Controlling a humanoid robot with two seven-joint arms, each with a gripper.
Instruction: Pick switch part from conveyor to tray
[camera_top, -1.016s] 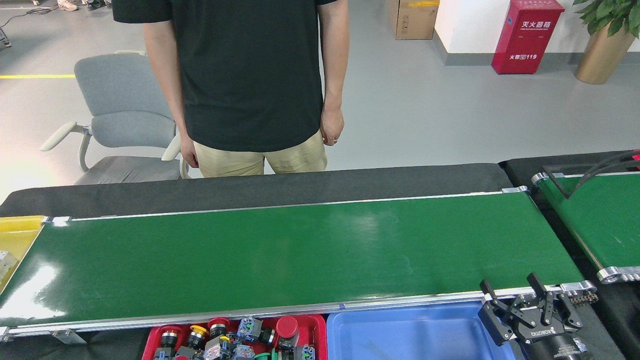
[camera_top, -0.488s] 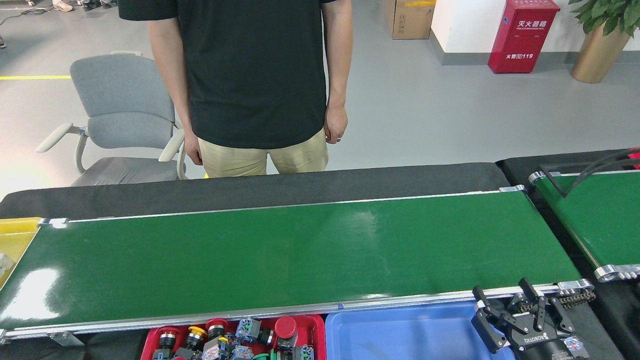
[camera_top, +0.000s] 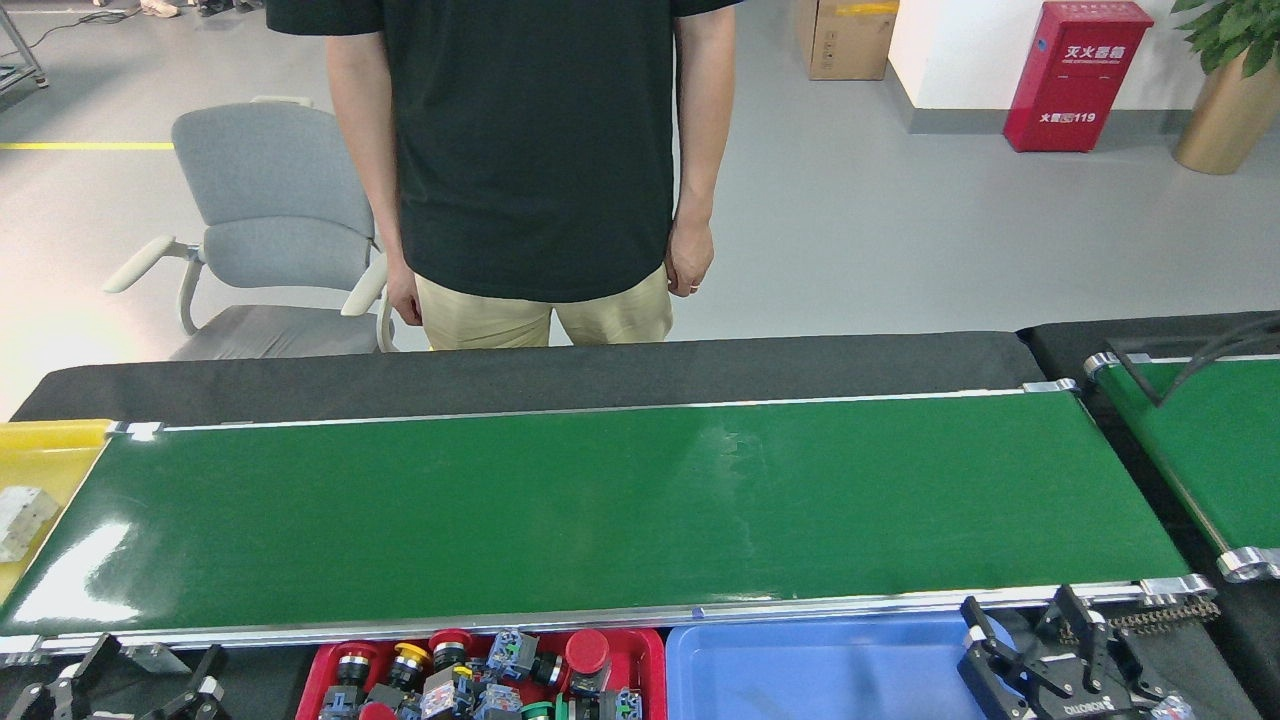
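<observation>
The long glossy green conveyor belt (camera_top: 600, 510) across mid-frame carried no switch part. The shallow red plastic tray (camera_top: 650, 650), bottom centre, already held a crowded heap of push-button switch parts (camera_top: 480, 680). Right tool (camera_top: 1030, 640), lower right over the blue plastic tray (camera_top: 800, 670), stood wide and empty. Left tool (camera_top: 150, 675), bottom left, also looked spread and empty. Risks: a late reach missing a moving part; a drop into the neighbouring blue tray; spill from the full red one.
</observation>
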